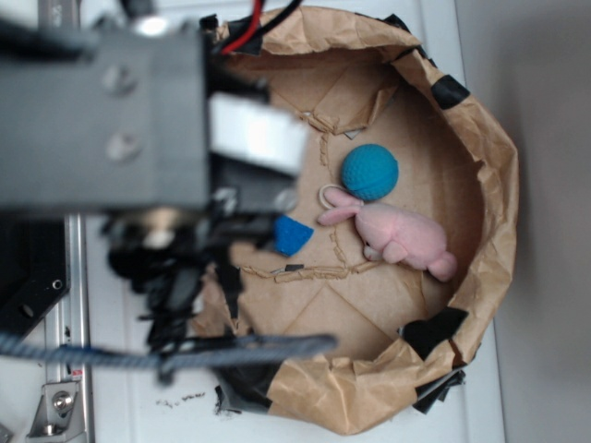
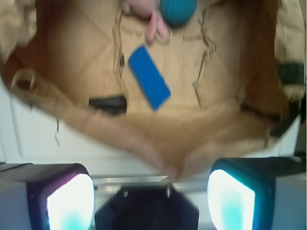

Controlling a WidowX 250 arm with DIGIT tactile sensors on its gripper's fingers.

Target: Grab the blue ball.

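Teal and finely dimpled, the ball [image 1: 370, 172] sits inside the paper nest [image 1: 489, 166], toward its far wall from the arm, touching the bunny's [image 1: 402, 235] ear end. In the wrist view the ball [image 2: 178, 10] is cut off by the top edge, so the fingers [image 2: 151, 199] are well short of it, hanging over the nest's near rim. They're spread wide, nothing between them, one pad [image 2: 69, 201] on each side of the view.

That surface looks rubbery, so I'd expect good grip and a little give, and it's likely light. Being round, it can roll off if nudged on one side, and the crinkled paper floor won't hold it steady. Best bet is to close across its widest middle, from the two sides clear of the bunny. The blue pad [image 2: 149, 77] lies flat mid-nest, between the fingers and the ball, well apart from it.
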